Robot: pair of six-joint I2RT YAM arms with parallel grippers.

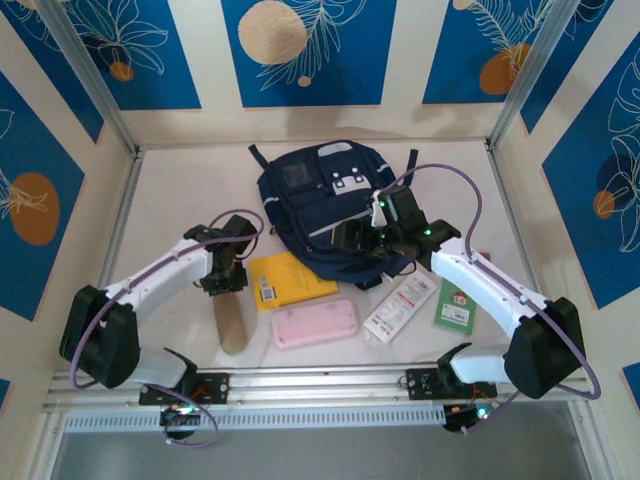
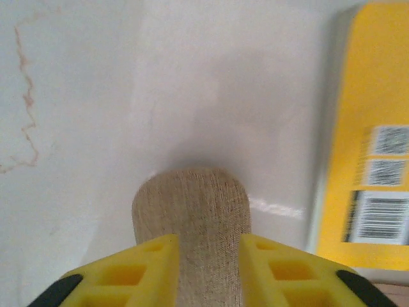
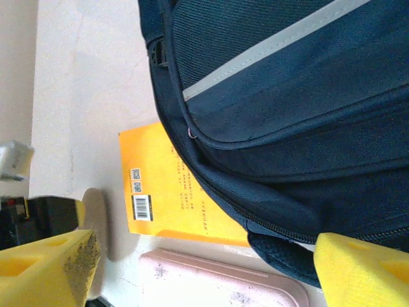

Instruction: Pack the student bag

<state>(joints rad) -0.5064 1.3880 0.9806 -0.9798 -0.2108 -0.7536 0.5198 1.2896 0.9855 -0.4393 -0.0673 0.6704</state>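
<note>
- The left gripper (image 2: 209, 272) is empty, above a tan, woven-textured cylinder (image 2: 192, 204). Its wrist view is showing yellow fingers (image 2: 150, 272) above the cylinder.
- The right gripper (image 3: 204, 246) is hanging, jaws wide apart, over the navy-blue fabric backpack (image 3: 287, 96), at its 6 o'clock edge.
- Overhead, the backpack is lying at the white table (image 1: 180, 195)'s 12 o'clock, the cylinder at 7 o'clock.
</note>
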